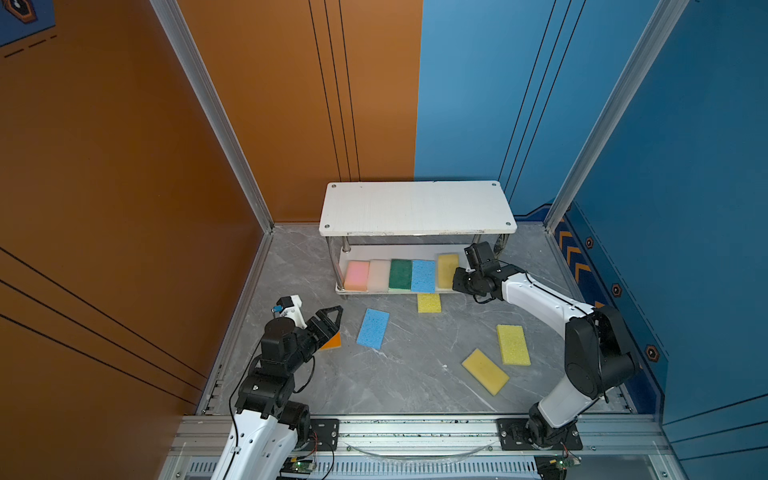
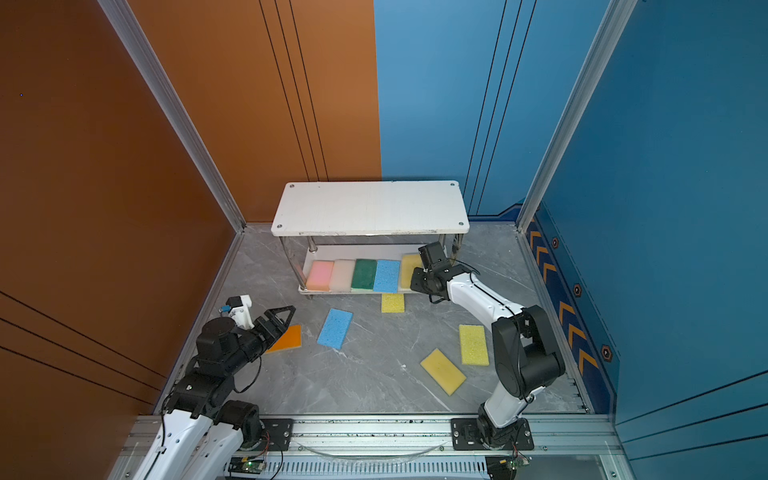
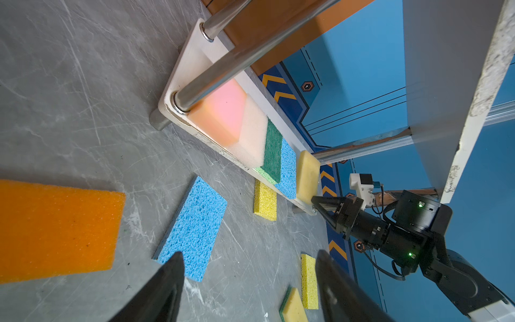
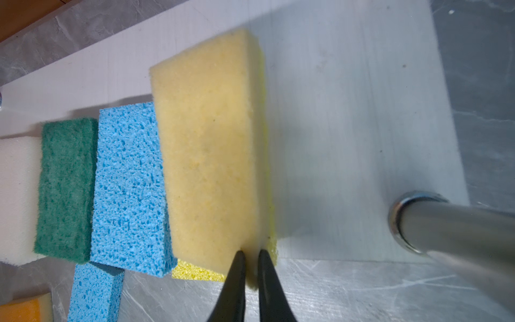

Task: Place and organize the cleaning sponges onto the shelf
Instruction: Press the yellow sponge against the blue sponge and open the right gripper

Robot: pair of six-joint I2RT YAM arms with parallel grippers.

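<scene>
Right gripper [image 4: 251, 258] is reaching in at the right end of the shelf [image 1: 415, 208], jaws standing narrow and pinching the near edge of a yellow sponge [image 1: 447, 269]. That sponge is sitting tilted over the lower board [image 4: 348, 111], just beside the shelved blue sponge [image 1: 423, 276]; whether the two are touching, cannot tell. Running leftward from there in a tight flat row on the same board are the green sponge [image 1: 400, 274], the off-white sponge [image 1: 379, 275] and the pink sponge [image 1: 356, 275]. The top board is carrying nothing. Left gripper [image 3: 249, 255] is hanging over the grey table [image 1: 415, 357] with jaws spread wide and nothing between them, partly above the orange sponge [image 2: 291, 338]. Lying loose on the table are the loose blue sponge [image 1: 372, 328] near the orange one, a small yellow sponge [image 1: 429, 303] just in front of the shelf, and, well apart toward the right arm, a speckled yellow sponge [image 1: 513, 345] and a smooth yellow sponge [image 1: 485, 371]
</scene>
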